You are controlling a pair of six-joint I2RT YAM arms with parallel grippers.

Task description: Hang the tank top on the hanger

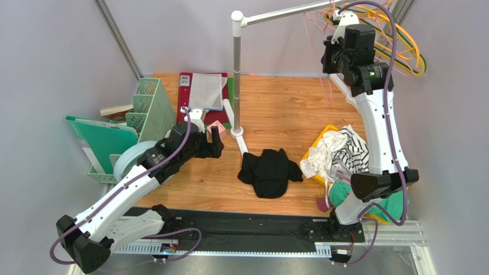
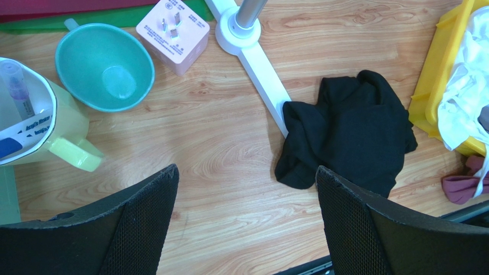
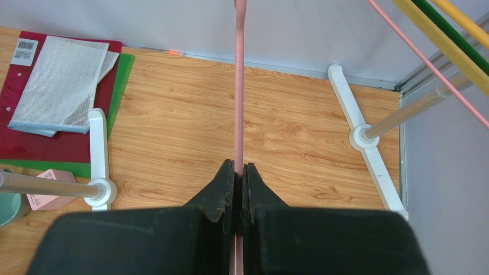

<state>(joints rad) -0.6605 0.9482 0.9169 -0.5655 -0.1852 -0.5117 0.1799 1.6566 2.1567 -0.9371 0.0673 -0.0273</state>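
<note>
The tank top (image 2: 350, 134) was matt black cloth; the table (image 2: 229, 172) smooth wood-grain; the hanger (image 3: 239, 86) smooth pink-coated wire.

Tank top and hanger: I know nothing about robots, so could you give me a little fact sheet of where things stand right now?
tank top: crumpled black heap on the wooden table, against the end of the rack foot, untouched
hanger: thin pink wire, raised above the table
right fingers: shut on the hanger wire
left fingers: wide apart, empty, above the table beside the tank top
task stage: hanger gripped, tank top not yet on it
</note>
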